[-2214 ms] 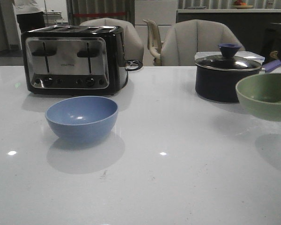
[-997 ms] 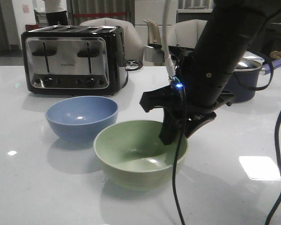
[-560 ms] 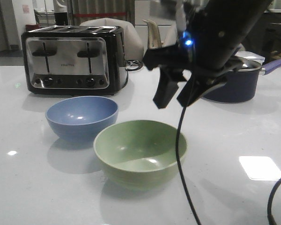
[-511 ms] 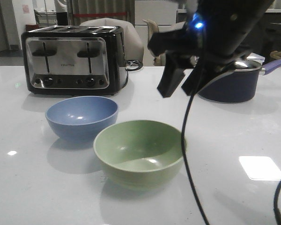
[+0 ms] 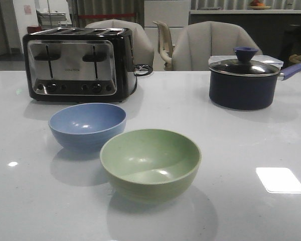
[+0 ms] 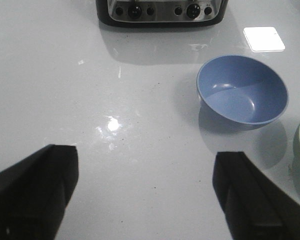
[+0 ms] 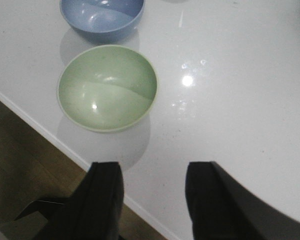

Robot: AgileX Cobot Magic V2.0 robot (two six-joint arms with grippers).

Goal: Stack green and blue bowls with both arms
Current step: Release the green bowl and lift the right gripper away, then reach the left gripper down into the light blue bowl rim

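Two bowls on the surface (image 5: pixel 251 211), green bowl (image 5: pixel 150 163) in front, blue bowl (image 5: pixel 87 125) just behind and to its left, toaster (image 5: pixel 79 63) behind the blue bowl, lidded saucepan (image 5: pixel 243 83) far right at the back, chairs (image 5: pixel 210 45) beyond the surface.

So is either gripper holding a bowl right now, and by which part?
Nothing is held. The left gripper and right gripper are both open and empty; the green bowl and blue bowl sit on the table.

Grey upholstered chairs (image 5: pixel 210 45) stand behind the glossy white table (image 5: pixel 251 130).
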